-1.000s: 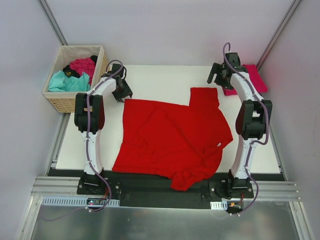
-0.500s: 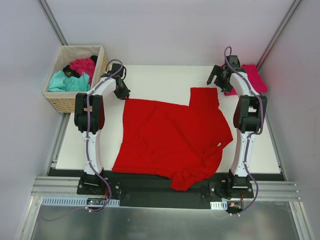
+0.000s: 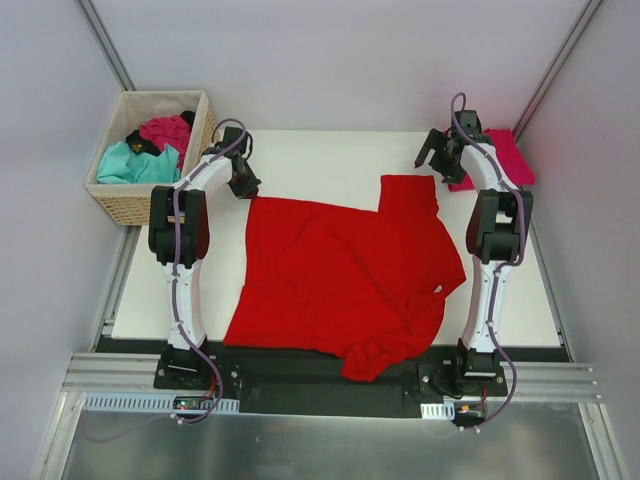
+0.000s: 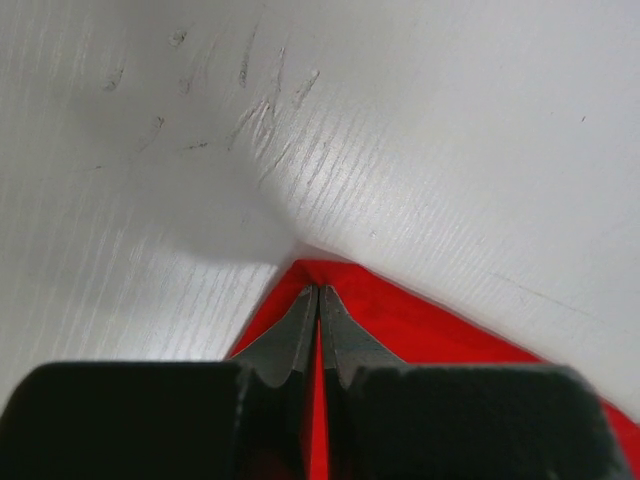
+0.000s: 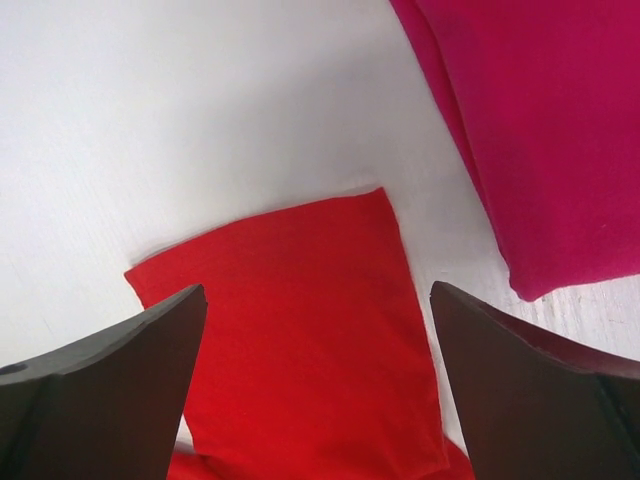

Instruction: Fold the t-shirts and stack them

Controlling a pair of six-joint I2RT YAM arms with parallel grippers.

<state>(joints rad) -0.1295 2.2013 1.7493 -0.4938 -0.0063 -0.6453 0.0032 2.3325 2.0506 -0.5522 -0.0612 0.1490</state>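
A bright red t-shirt [image 3: 345, 275] lies spread and creased across the white table, its near hem hanging over the front edge. My left gripper [image 3: 246, 189] sits at the shirt's far left corner; in the left wrist view the jaws [image 4: 318, 292] are shut with red cloth [image 4: 400, 320] pinched between them. My right gripper [image 3: 433, 157] hovers open over the shirt's far right flap [image 5: 300, 340], one finger on each side, touching nothing. A folded pinkish crimson t-shirt [image 3: 502, 155] lies at the far right corner, also in the right wrist view [image 5: 540, 130].
A tan wicker basket [image 3: 122, 204] stands off the table's far left corner, holding a teal shirt [image 3: 125, 163], a magenta one [image 3: 165, 130] and a bit of black cloth [image 3: 140, 145]. Grey walls close in on both sides.
The left gripper has closed on the red shirt's far left corner. The right gripper came down slightly over the red flap and stays open.
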